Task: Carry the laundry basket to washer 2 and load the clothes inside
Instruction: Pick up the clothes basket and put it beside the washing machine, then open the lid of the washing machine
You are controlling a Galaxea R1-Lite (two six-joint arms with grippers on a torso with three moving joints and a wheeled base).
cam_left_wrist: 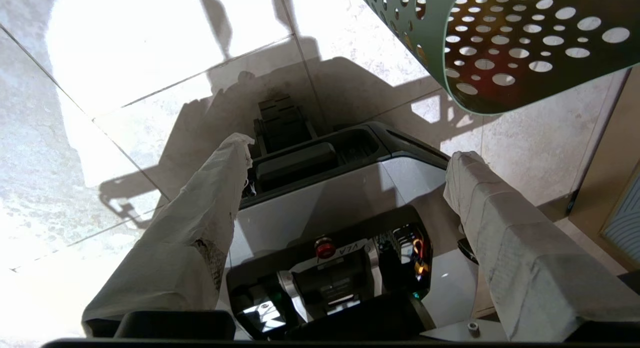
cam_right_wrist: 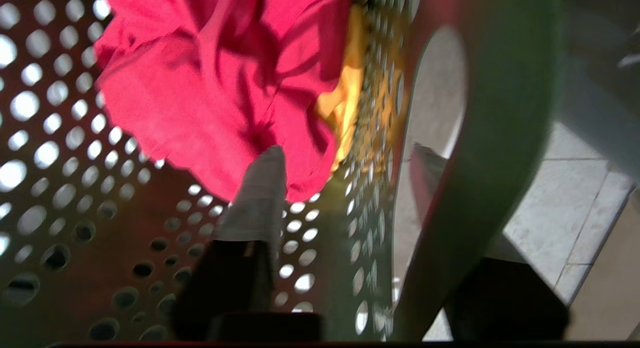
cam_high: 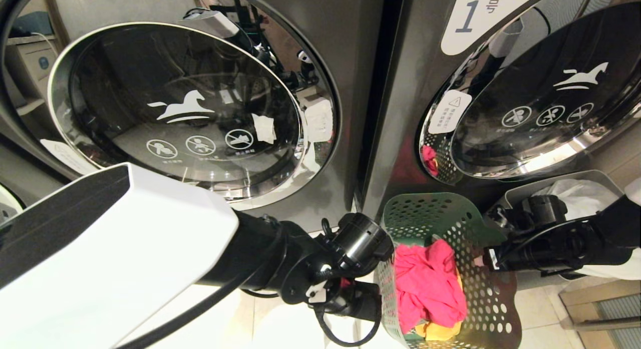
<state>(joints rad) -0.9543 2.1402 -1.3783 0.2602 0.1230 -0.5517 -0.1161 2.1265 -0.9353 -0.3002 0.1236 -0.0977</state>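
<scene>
The dark green perforated laundry basket (cam_high: 435, 214) stands on the floor below the two washers, tilted. It holds a bright pink-red garment (cam_high: 425, 284) over a yellow one (cam_high: 440, 331). Washer 2 (cam_high: 175, 113) is the left machine, with a chrome-ringed glass door and a horse mark; its number label is out of view. My right gripper (cam_right_wrist: 345, 153) is open and straddles the basket's (cam_right_wrist: 150, 248) right wall at the handle slot. One finger (cam_right_wrist: 265, 198) is inside near the pink garment (cam_right_wrist: 210, 88), the other outside. My left gripper (cam_left_wrist: 350, 153) hangs open and empty beside the basket (cam_left_wrist: 500, 48).
The machine labelled 1 (cam_high: 551, 98) stands right of washer 2. A grey bin with a white bag (cam_high: 576, 189) sits just behind my right arm. My own base (cam_left_wrist: 325, 203) is below the left gripper, on pale floor tiles (cam_left_wrist: 125, 63).
</scene>
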